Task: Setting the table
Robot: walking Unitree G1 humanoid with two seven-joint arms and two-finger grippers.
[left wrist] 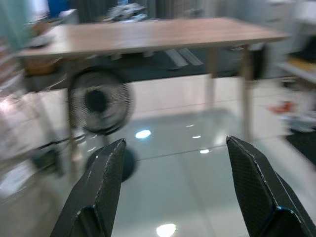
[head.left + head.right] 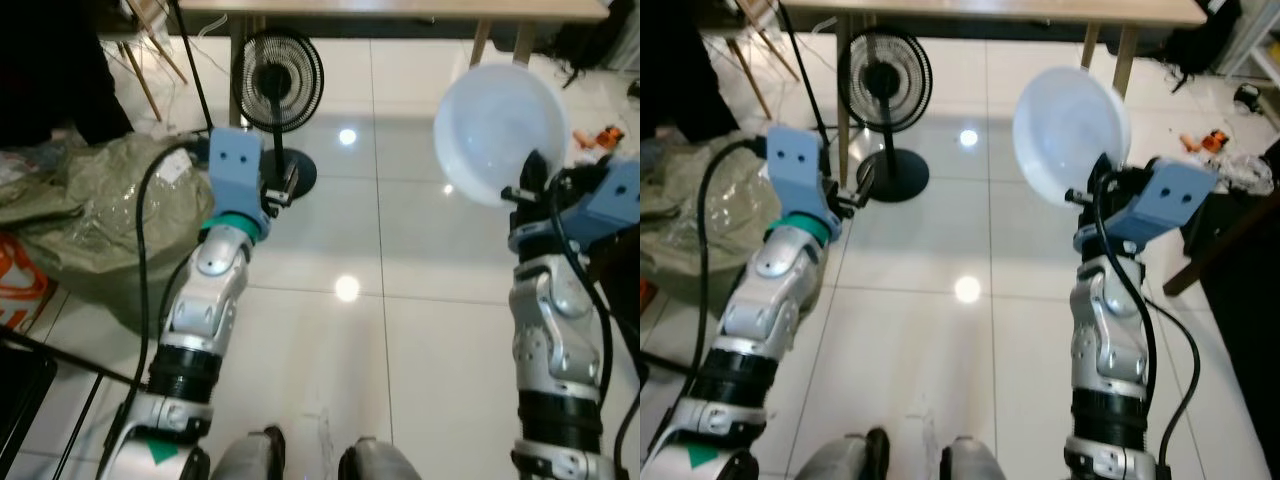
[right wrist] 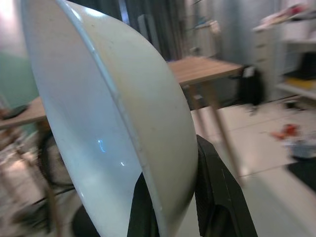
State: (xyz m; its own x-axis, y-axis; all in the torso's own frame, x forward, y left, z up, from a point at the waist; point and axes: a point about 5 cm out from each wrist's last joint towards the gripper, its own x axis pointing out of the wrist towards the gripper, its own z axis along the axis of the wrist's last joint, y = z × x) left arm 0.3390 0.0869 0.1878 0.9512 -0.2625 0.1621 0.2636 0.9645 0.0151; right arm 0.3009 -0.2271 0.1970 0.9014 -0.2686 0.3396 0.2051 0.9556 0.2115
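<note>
A white bowl (image 2: pixel 500 132) is riding tilted on edge in the right gripper (image 2: pixel 527 185), its rim pinched between the fingers (image 3: pixel 217 192) — held up over the tiled floor (image 2: pixel 400 300). The wooden surface (image 1: pixel 148 34) is lying straight ahead, beyond a standing fan (image 2: pixel 278 78). The left gripper (image 1: pixel 173 182) is carrying nothing, fingers spread wide — the right arm is the one placed to deliver.

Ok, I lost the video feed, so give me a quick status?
Right gripper shut on white bowl, held tilted on edge above the floor. Left gripper open, empty. Wooden table ahead; black fan standing by its leg.
</note>
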